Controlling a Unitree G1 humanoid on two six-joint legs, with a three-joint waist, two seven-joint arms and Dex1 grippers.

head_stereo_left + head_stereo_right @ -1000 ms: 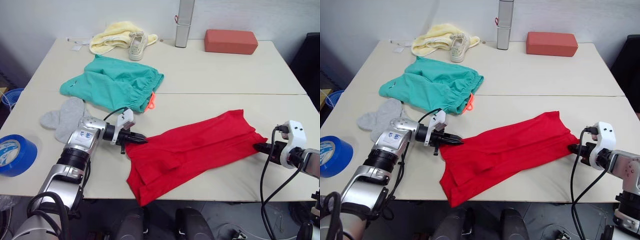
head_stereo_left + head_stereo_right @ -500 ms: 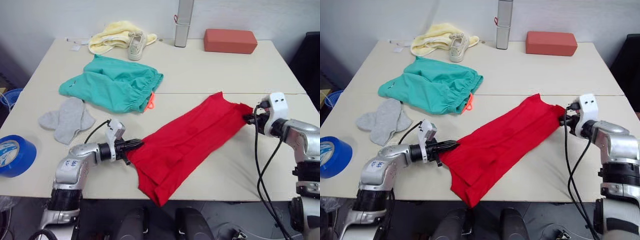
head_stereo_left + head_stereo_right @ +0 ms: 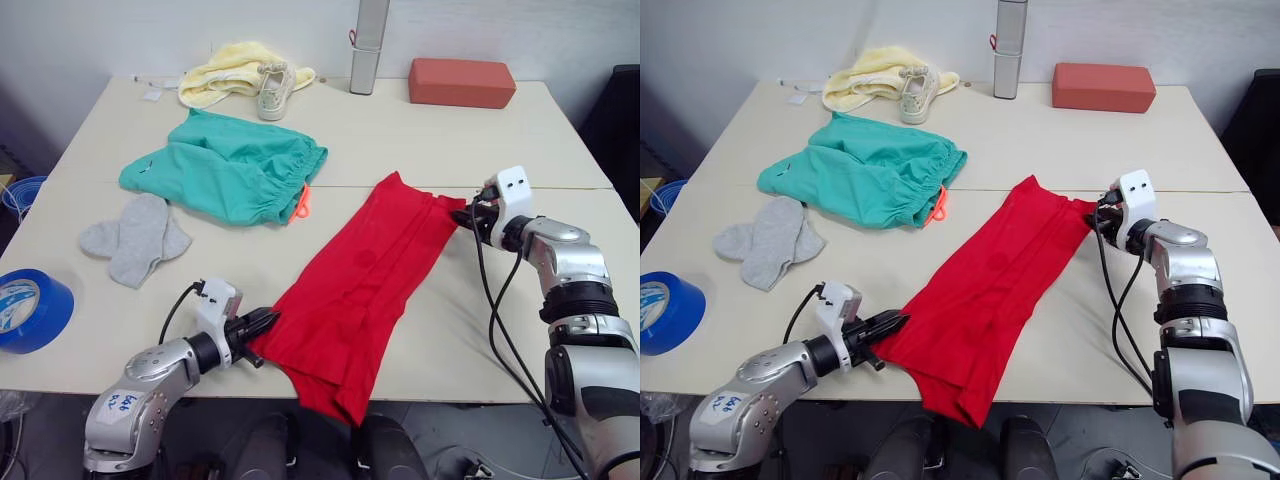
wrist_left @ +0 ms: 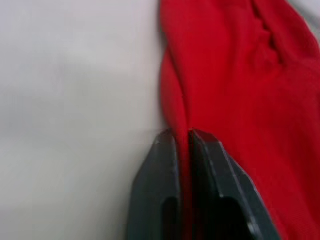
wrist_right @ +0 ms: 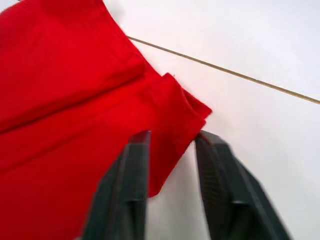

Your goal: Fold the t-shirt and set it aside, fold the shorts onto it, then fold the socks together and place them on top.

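A: The left gripper [image 3: 262, 323] sits low at the near edge of the table [image 3: 420, 150], its two black fingers [image 4: 160, 165] pinched tight on a fold of the red t-shirt [image 3: 365, 275]. In the left wrist view the cloth runs straight up from between the closed tips.

B: And the right gripper [image 3: 466, 215]?

A: It is at the far end of the same t-shirt, by the seam between the two tabletops. Its fingers [image 5: 131, 170] stand apart, with a corner of the red cloth lying between them; the pads do not press it.

B: How does the t-shirt lie between the two?

A: As a long folded band, slanting from the left gripper away toward the right one. Its near end droops over the table edge, just beside the left gripper on the robot's right.

B: What lies beyond the left gripper?

A: Farther out and to the robot's left are the grey socks [image 3: 135, 238], flat and crossed, one lying over the other. Beyond them are the teal shorts [image 3: 225, 165], spread out, with the orange drawstring [image 3: 303, 203] showing at the waist end, near the far tip of the t-shirt but apart from it.

B: And past that?

A: At the back of the table, a pale yellow cloth [image 3: 225, 72] with a white shoe [image 3: 272, 90] against it, a grey upright cylinder [image 3: 367, 45], and a red brick-shaped block [image 3: 461, 82]. Well off to the left gripper's own left, at the table's edge, is a blue roll of tape [image 3: 30, 310].
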